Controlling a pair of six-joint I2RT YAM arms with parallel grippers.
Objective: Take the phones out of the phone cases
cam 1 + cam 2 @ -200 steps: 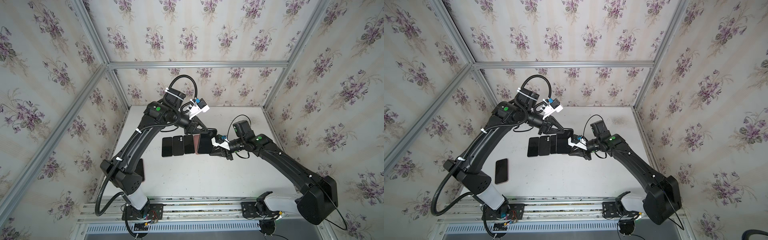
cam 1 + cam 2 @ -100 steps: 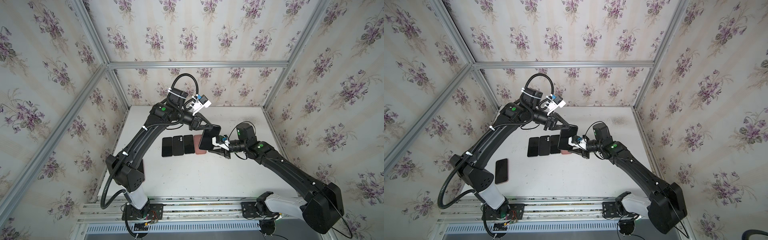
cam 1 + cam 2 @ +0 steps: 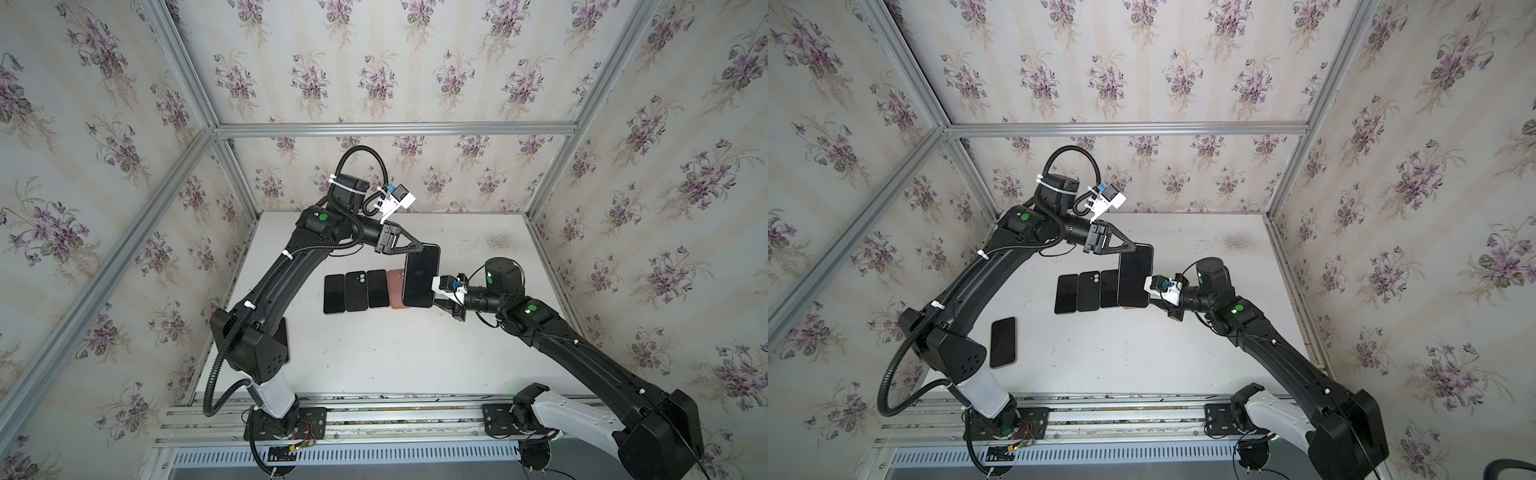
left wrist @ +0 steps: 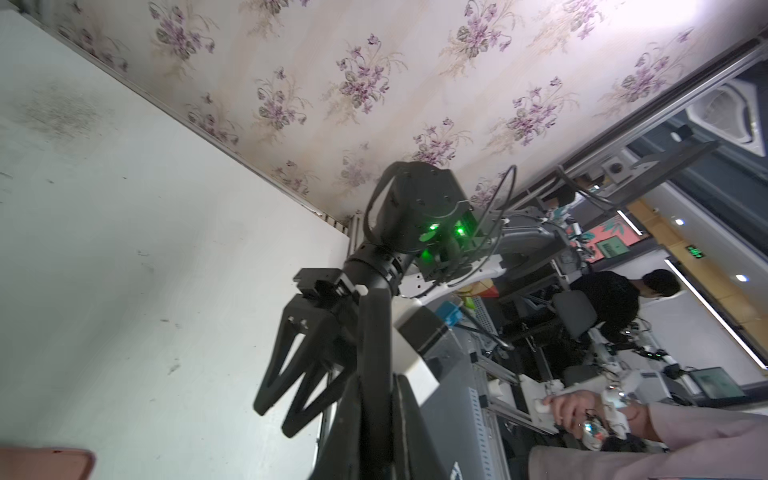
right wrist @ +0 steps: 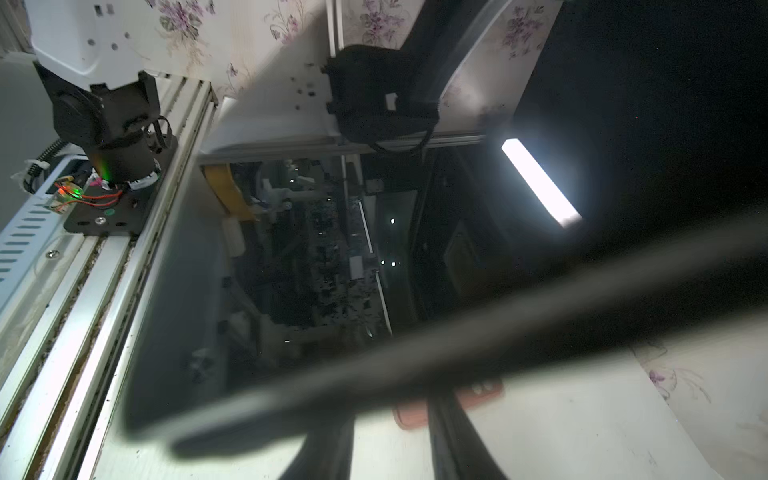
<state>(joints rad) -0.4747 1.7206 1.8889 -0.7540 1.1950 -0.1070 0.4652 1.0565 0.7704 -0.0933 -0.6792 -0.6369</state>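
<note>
A black phone [image 3: 420,276] [image 3: 1133,276] hangs upright above the table, and my left gripper [image 3: 422,248] [image 3: 1136,247] is shut on its top end. Seen from the left wrist, the phone [image 4: 374,353] runs edge-on between the shut fingers. A pink phone lies flat on the table, partly hidden behind the black one. My right gripper [image 3: 436,301] [image 3: 1152,301] [image 4: 276,419] stands open beside the phone's lower right edge, holding nothing. In the right wrist view the phone's screen [image 5: 374,249] fills the frame, and the pink phone shows between the spread fingers [image 5: 457,449].
Three dark phones [image 3: 356,291] lie side by side on the white table [image 3: 395,353], just left of the pink phone. Another phone in a pinkish case [image 3: 1003,341] lies near the left arm's base. Flowered walls enclose the table on three sides.
The left gripper has turned the black phone upright; the pink phone still lies on the table. The right gripper's jaws have opened and drawn slightly back.
</note>
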